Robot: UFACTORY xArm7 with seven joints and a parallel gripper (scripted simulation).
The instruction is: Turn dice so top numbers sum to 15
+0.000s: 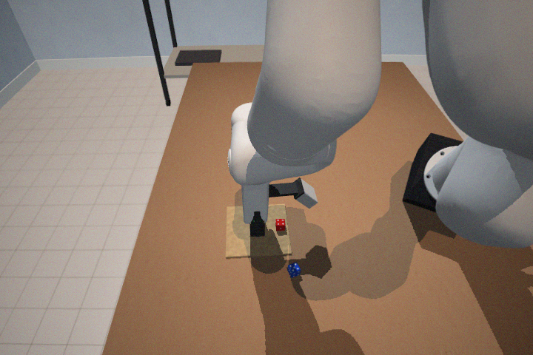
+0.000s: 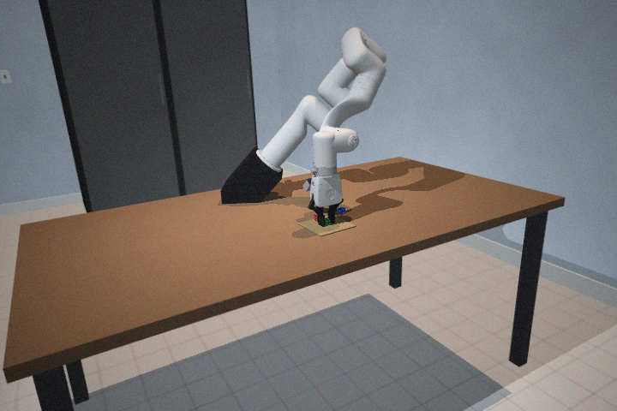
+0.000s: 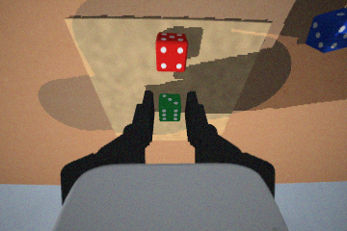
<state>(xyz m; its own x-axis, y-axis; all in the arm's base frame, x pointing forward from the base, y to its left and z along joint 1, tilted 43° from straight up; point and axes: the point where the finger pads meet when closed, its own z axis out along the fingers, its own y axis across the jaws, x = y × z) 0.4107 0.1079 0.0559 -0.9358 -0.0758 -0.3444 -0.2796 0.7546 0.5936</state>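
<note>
While hand [image 3: 171, 103] hangs low over mat [image 3: 109, 58], fingers stand parted, nothing gripped. Green die [image 3: 170, 107] seen resting on mat between fingers, small gaps visible each side. Red die [image 3: 172, 51] seen just beyond, also on mat. Farther right, blue die [image 3: 336, 29] found off mat, on bare surface [image 3: 32, 125], tilted. Next move judged to turn on this: blue die lies right of hand, beyond mat edge.
</note>
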